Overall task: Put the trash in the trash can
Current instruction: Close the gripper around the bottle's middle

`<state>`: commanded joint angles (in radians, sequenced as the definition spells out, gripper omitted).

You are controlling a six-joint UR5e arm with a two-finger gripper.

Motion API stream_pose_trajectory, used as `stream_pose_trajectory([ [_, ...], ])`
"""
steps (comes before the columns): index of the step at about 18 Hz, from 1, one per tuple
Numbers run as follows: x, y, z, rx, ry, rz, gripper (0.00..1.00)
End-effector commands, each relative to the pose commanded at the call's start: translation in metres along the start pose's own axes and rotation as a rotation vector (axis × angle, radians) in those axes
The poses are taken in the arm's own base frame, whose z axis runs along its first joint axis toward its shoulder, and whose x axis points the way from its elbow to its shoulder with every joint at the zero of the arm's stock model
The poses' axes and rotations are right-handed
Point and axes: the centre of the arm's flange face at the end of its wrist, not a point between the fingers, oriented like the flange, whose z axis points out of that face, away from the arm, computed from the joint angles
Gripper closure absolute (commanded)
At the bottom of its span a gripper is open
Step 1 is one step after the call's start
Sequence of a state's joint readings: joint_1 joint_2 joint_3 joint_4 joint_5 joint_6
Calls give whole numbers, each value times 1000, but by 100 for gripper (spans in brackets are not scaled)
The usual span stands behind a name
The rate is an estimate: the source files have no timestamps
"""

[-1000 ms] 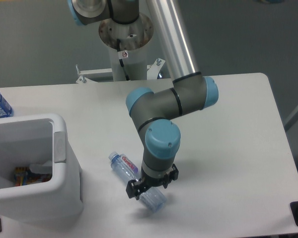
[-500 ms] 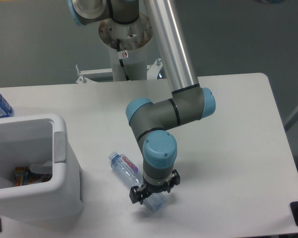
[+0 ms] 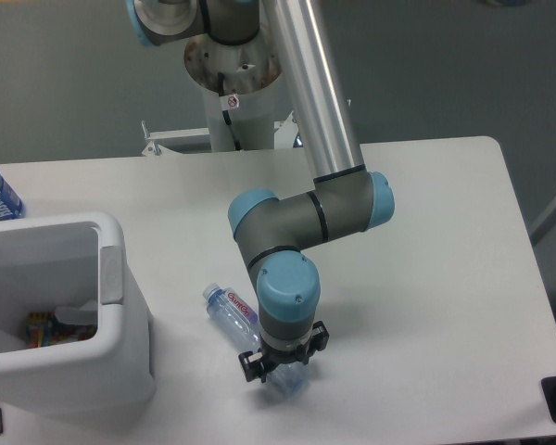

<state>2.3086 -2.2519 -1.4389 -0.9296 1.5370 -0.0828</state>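
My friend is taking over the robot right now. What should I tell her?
Gripper: low over the bottom end of the bottle, which lies on the table; whether it is open or shut cannot be seen.
Trash can: at the table's left edge, some colourful items inside.
Done: the bottle is not in the can yet.
Left: grip the bottle, carry it left, drop it in.

Pincer (image 3: pixel 280 365) tips hid by wrist; bottle (image 3: pixel 246 324) partly covered; bin (image 3: pixel 111 278) cut off left.
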Motion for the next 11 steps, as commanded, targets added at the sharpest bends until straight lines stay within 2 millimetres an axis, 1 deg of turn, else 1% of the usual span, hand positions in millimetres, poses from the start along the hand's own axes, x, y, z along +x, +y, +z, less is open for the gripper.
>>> stream_pose_trajectory([
  [5, 0, 0, -4, 6, 1, 0, 41],
  [10, 1, 2, -6, 5, 1, 8, 47],
  [11, 3, 2, -9, 9, 1, 13, 47],
])
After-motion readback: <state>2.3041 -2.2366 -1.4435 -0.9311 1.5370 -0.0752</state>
